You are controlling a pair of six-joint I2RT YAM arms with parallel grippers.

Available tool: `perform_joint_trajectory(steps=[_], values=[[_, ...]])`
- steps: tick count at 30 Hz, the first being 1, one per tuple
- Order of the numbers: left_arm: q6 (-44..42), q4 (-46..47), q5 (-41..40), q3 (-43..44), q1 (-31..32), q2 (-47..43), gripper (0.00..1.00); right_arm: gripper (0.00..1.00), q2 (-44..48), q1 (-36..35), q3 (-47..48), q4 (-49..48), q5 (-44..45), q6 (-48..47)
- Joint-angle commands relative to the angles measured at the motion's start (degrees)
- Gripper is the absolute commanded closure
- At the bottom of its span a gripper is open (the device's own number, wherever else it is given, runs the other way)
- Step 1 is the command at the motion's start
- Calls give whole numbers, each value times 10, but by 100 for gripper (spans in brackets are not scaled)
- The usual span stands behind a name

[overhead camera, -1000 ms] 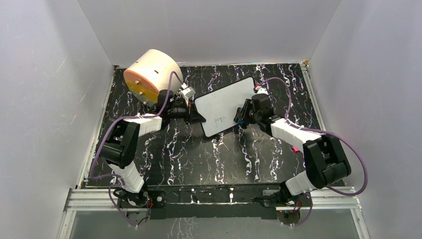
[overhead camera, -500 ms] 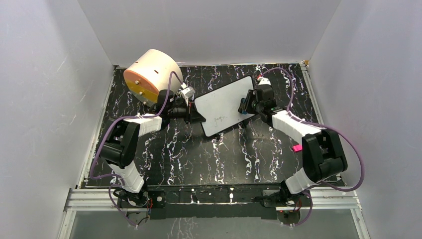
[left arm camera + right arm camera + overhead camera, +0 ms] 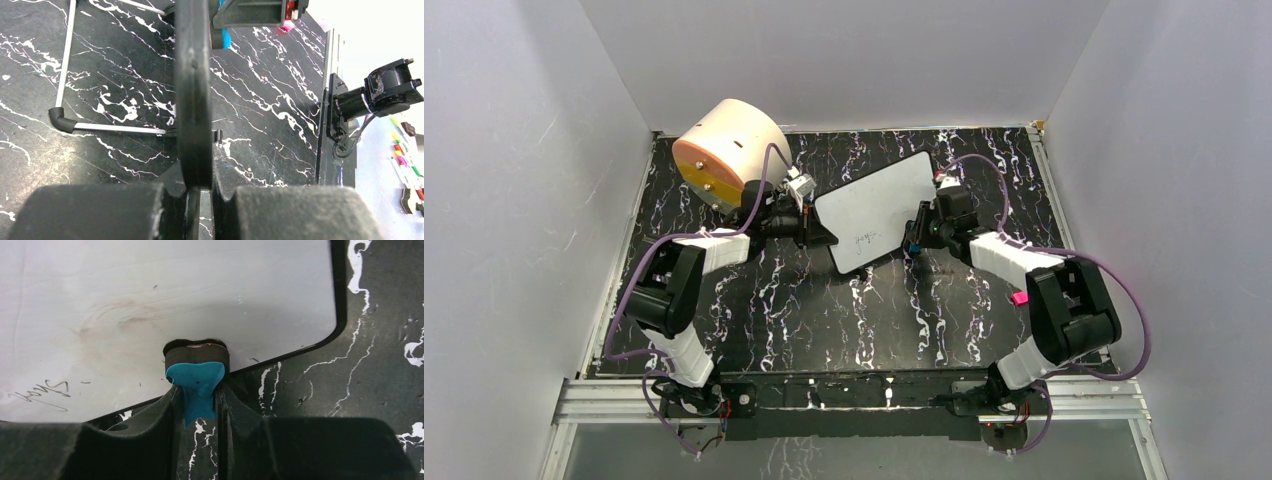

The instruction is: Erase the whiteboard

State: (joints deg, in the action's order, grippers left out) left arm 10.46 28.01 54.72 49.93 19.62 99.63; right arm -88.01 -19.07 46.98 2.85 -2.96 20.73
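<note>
The whiteboard (image 3: 879, 212) sits at the middle back of the black, white-veined counter (image 3: 824, 320), turned at an angle so its long sides run from near left to far right. The left fingers (image 3: 100, 210) are closed on its left short edge. In the left wrist view that thin black edge (image 3: 194, 90) stands squeezed between them. The right fingers (image 3: 155, 420) are clamped on a blue eraser (image 3: 196, 375) with a black felt pad. The pad presses against the board's face (image 3: 175, 305) just inside its near long edge, close to a rounded corner. A short line of dark handwriting (image 3: 40, 392) shows on the white surface, to the left of the eraser. Faint smudges mark the area above the pad. Whether the board's feet touch the counter cannot be told. A large cream cylinder with an orange face (image 3: 724, 150) lies at the back left corner, behind the left arm.
</note>
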Motion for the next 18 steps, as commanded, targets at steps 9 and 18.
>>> perform_joint_trajectory(steps=[9,18], values=[[-23,-28,31,-2,9,-3,100,87,-29,16,91,-4,-24,21],[-22,-28,29,0,10,-3,100,87,-31,-60,82,-16,-21,-37]])
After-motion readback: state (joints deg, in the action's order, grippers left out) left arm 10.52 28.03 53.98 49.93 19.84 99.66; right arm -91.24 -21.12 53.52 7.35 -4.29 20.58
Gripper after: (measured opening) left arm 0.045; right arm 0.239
